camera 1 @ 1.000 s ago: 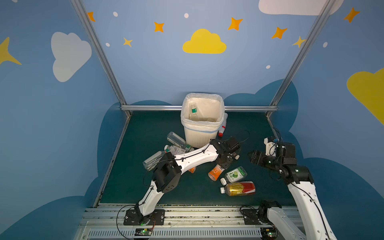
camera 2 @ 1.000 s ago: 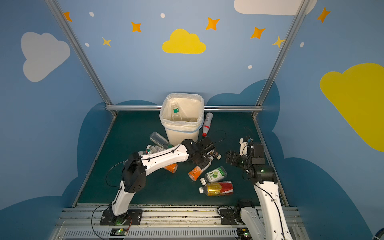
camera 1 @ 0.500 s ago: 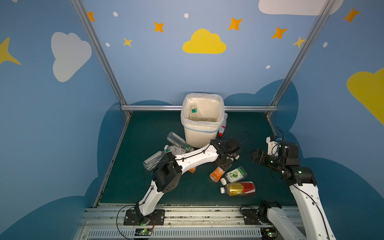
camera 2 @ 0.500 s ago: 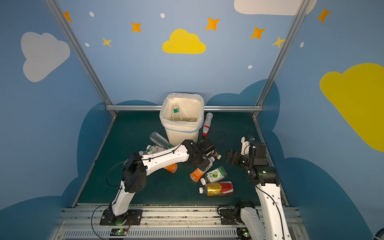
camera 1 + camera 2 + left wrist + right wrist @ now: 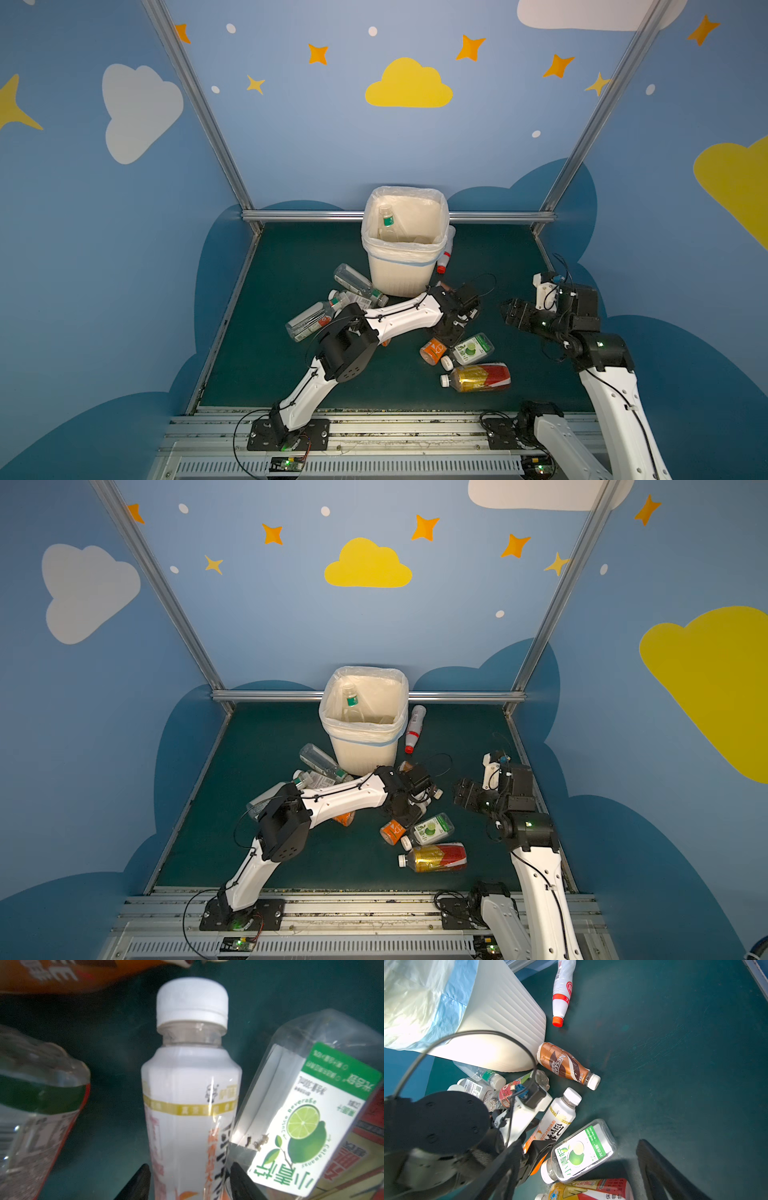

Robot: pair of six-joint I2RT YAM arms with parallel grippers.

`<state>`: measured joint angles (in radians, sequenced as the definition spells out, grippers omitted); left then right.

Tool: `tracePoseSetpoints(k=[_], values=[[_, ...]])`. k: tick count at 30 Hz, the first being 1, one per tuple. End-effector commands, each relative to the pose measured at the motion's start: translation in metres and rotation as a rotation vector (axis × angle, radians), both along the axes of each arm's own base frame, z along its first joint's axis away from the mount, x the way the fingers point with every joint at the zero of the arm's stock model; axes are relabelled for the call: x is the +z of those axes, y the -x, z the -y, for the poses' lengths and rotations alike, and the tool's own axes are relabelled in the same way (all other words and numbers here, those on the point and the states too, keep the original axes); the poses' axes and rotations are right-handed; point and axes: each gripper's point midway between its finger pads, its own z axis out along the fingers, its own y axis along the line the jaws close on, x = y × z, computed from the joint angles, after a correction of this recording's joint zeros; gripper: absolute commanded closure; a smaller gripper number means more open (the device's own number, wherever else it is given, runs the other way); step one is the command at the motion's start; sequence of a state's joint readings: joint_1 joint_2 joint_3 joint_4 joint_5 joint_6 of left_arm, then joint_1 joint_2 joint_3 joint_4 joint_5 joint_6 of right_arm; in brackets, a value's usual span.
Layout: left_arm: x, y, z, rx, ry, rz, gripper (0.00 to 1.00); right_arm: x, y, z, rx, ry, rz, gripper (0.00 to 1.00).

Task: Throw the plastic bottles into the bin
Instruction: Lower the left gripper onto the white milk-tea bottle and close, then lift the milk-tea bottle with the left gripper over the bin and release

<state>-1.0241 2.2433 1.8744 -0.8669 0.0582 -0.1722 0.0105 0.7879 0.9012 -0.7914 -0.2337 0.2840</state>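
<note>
White-labelled bottle (image 5: pixel 191 1088) lies between the left gripper (image 5: pixel 190 1165) jaws, clamped or loose, cannot tell; squeeze mid-body, lift clear; right gripper (image 5: pixel 510 314) gapes empty.

In both top views my cell was lit evenly from overhead: blue walls (image 5: pixel 124 249) bright, the green bench (image 5: pixel 395 386) dimmer, only soft shadows under the bottles (image 5: pixel 478 377). The wide lens leaned the aluminium posts (image 5: pixel 197 104) outward toward the corners. From my left wrist the white-capped bottle (image 5: pixel 191 1001) sat close and soft, the orange bottle (image 5: pixel 52 976) and clear bottle (image 5: pixel 37 1095) beside it badly blurred; the lime label (image 5: pixel 301 1126) read sharper. From my right wrist, glare burned out the bin (image 5: pixel 500 1028) and its liner (image 5: pixel 409 1001), and one finger (image 5: pixel 662 1169) of my right tool (image 5: pixel 508 314) was a dark smear.
</note>
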Motion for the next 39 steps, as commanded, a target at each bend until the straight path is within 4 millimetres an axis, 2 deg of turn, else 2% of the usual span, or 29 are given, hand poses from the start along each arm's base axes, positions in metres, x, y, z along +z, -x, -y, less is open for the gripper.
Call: tracePoseSetpoints(k=[1,5,9,12,16,20,25,31,33,36,37,39], values=[[-0.011,0.003,0.004,-0.002,-0.009,-0.027,0.37,0.006,0.001,-0.001,0.004,-0.007,0.005,0.12],[-0.018,0.003,0.005,-0.003,-0.018,-0.033,0.38,0.006,0.001,0.000,0.003,-0.006,0.006,0.12],[-0.015,0.000,0.004,0.004,-0.019,-0.013,0.51,0.006,0.001,0.000,0.003,-0.009,0.009,0.12],[-0.002,-0.003,0.002,0.008,-0.002,0.018,0.53,0.007,0.001,0.001,0.001,-0.009,0.013,0.12],[0.027,-0.005,-0.002,0.008,0.023,0.065,0.53,0.008,0.001,0.001,-0.001,-0.010,0.018,0.12],[0.078,-0.009,-0.002,-0.010,0.086,0.147,0.53,0.011,0.000,0.001,-0.002,-0.016,0.027,0.12],[0.166,-0.039,-0.010,0.002,0.146,0.379,0.53,0.024,-0.003,-0.001,0.001,-0.034,0.054,0.12],[0.311,-0.074,-0.008,-0.023,0.327,0.672,0.52,0.039,-0.010,-0.008,0.021,-0.071,0.088,0.12],[0.353,-0.101,-0.019,0.022,0.366,0.795,0.48,0.043,-0.012,-0.012,0.041,-0.087,0.092,0.12],[0.385,-0.147,-0.040,0.111,0.439,0.888,0.39,0.049,-0.013,-0.014,0.053,-0.096,0.106,0.12],[0.388,-0.162,-0.047,0.141,0.450,0.908,0.32,0.050,-0.012,-0.014,0.054,-0.093,0.108,0.12],[0.388,-0.192,-0.062,0.205,0.442,0.950,0.12,0.053,-0.011,-0.013,0.055,-0.083,0.113,0.12]])
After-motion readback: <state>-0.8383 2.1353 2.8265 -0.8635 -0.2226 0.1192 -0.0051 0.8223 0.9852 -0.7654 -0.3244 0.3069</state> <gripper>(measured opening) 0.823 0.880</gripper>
